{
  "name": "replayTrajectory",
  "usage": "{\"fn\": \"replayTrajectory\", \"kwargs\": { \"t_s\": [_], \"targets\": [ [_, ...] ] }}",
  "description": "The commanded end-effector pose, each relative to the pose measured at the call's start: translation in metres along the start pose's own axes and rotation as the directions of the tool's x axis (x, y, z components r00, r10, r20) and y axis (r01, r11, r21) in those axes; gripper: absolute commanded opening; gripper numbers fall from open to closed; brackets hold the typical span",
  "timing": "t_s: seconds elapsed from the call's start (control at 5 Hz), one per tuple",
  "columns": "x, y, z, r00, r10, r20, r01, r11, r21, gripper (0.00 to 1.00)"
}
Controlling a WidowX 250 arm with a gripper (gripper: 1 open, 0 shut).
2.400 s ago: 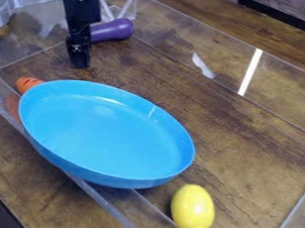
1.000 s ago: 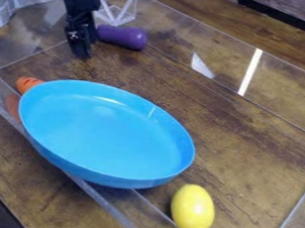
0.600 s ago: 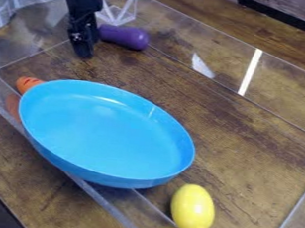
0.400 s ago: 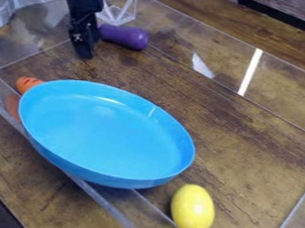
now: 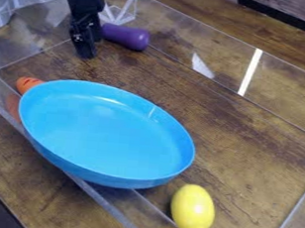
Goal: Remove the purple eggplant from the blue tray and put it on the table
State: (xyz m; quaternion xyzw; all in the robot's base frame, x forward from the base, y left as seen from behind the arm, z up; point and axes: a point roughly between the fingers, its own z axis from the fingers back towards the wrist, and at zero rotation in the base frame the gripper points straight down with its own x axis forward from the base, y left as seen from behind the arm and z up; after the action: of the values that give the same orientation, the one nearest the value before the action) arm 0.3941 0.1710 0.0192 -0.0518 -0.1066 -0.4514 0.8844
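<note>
pincer (image 5: 82, 51) spread wide, holding nothing; eggplant (image 5: 124, 37) lies on table (image 5: 246, 133) just beside it; a sideways move could roll it.

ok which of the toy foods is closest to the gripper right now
The purple eggplant, lying on the table just right of the gripper. The yellow lemon and orange piece sit farther off.

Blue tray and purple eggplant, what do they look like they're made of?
The blue tray looks like smooth, slightly glossy plastic: even colour, soft sheen along its rim. The purple eggplant seems to be a shiny toy, probably plastic or rubber; it is too small to tell which.
</note>
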Motion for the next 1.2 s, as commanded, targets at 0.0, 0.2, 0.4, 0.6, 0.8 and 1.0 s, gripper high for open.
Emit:
{"fn": "replayTrajectory", "kwargs": {
  "t_s": [0.0, 0.2, 0.4, 0.6, 0.8, 1.0],
  "targets": [
    [0.016, 0.004, -0.002, 0.998, -0.069, 0.008, 0.069, 0.997, -0.015, 1.00],
    [0.018, 0.012, -0.003, 0.995, -0.104, 0.011, 0.104, 0.994, -0.021, 1.00],
    [0.025, 0.014, -0.006, 0.995, -0.095, 0.015, 0.095, 0.995, -0.016, 1.00],
    [0.033, 0.016, -0.009, 0.996, -0.088, 0.018, 0.088, 0.996, -0.012, 1.00],
    [0.041, 0.018, -0.012, 0.996, -0.082, 0.019, 0.082, 0.997, -0.009, 1.00],
    [0.034, 0.021, -0.008, 0.997, -0.076, 0.018, 0.076, 0.997, -0.006, 0.00]
  ]
}}
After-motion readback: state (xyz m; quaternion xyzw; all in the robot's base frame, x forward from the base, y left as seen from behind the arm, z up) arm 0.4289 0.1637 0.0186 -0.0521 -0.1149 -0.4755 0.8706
